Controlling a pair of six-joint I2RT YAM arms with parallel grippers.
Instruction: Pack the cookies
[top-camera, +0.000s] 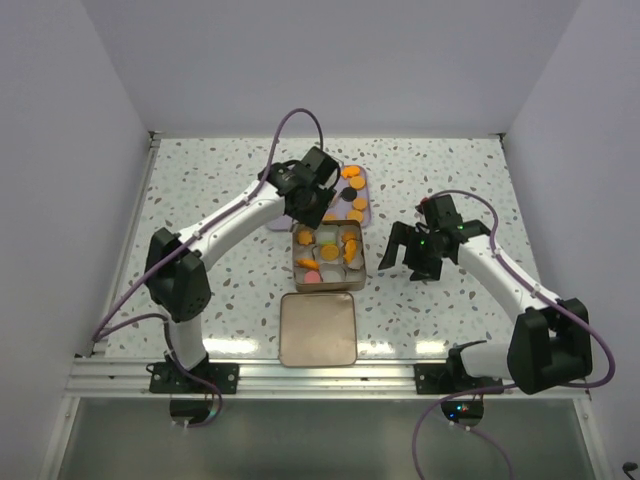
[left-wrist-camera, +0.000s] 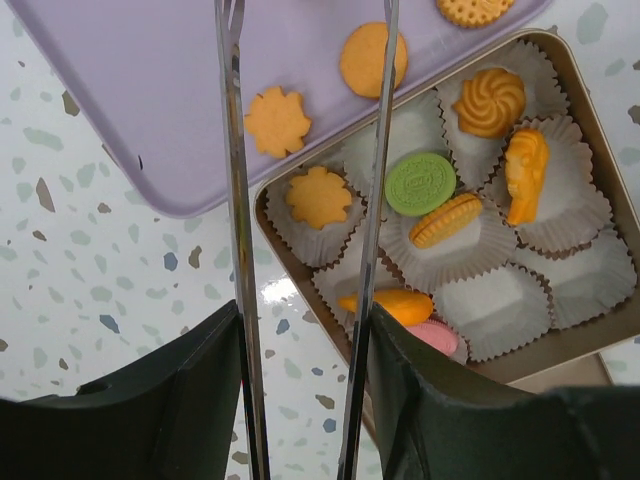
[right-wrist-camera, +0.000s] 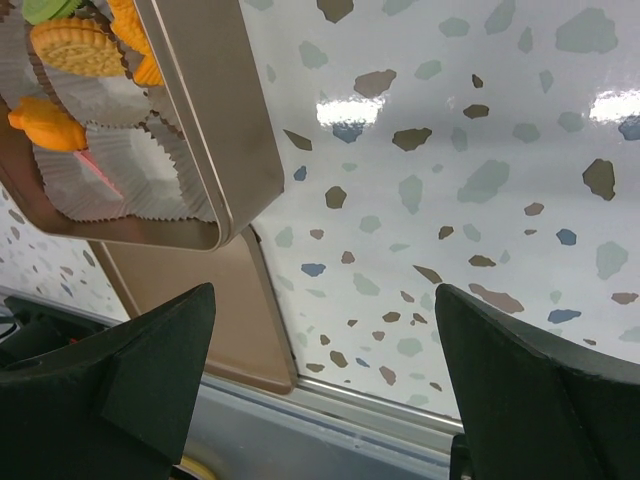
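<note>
Left pincer (left-wrist-camera: 303, 335): clamping on thin metal tongs (left-wrist-camera: 231, 100), its fingers pressing the blades from outside. This is probably lending reach into narrow cups.
Tongs: blades standing apart with nothing showing between them, and tips running out of the wrist view at 12 o'clock.
Cookies (left-wrist-camera: 372, 58): some lying on the lilac tray (left-wrist-camera: 150, 90), others sitting in paper cups (left-wrist-camera: 500, 300) inside the tin (right-wrist-camera: 215, 110).
Tray: lying at 12 o'clock of the tin, just beside it, making the carry short.
Right pincer (right-wrist-camera: 325, 300): gaping wide and holding nothing, hovering at 3 o'clock of the tin, apparently idling clear of the working arm.
Lid (top-camera: 318, 328): lying flat on the surface (top-camera: 450, 180) at 6 o'clock, leaving the tin open.
</note>
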